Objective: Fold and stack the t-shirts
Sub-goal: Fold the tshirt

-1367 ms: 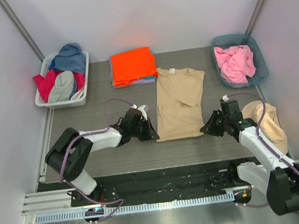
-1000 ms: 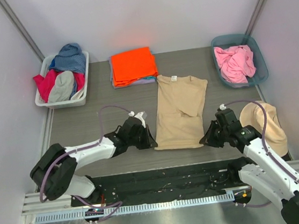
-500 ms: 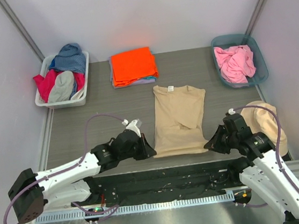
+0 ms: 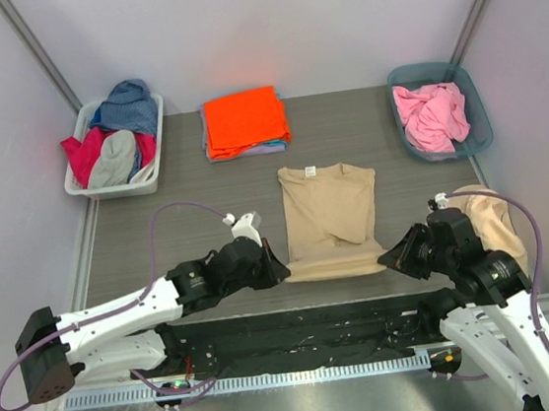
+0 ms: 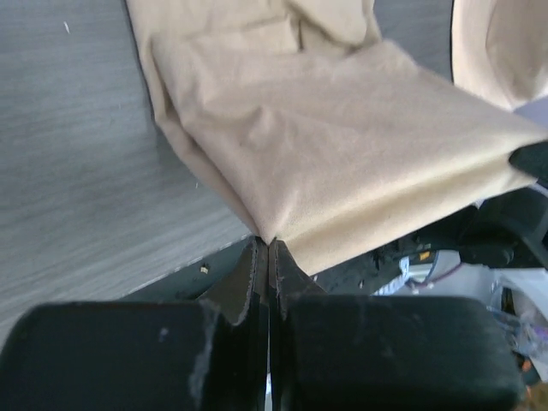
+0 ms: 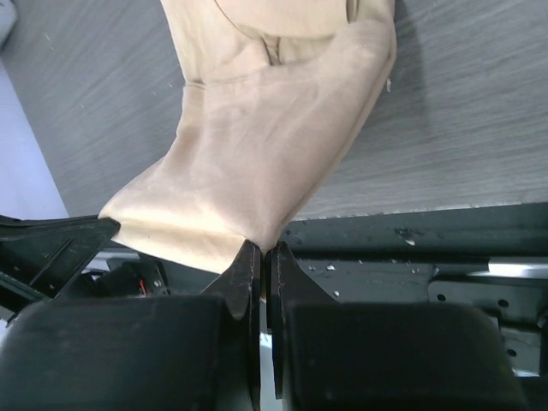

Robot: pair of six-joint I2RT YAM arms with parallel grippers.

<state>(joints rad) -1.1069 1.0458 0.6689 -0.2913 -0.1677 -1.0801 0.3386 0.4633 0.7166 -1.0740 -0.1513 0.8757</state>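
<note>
Tan shirt [image 4: 330, 214] runs near-to-far along the counter [image 4: 174, 192], collar at the far end, hem at the near edge. Left claw [image 4: 279, 270] and right claw [image 4: 387, 258] each pinch a hem corner.

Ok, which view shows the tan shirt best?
Top external: the whole tan shirt shows, collar to hem. Each wrist view shows only the two near corners, pinched by the left gripper and the right gripper, plus nearby folds.

Left gripper [image 4: 281, 272] and right gripper [image 4: 387, 257] pinch tan shirt [image 4: 330, 214].
</note>
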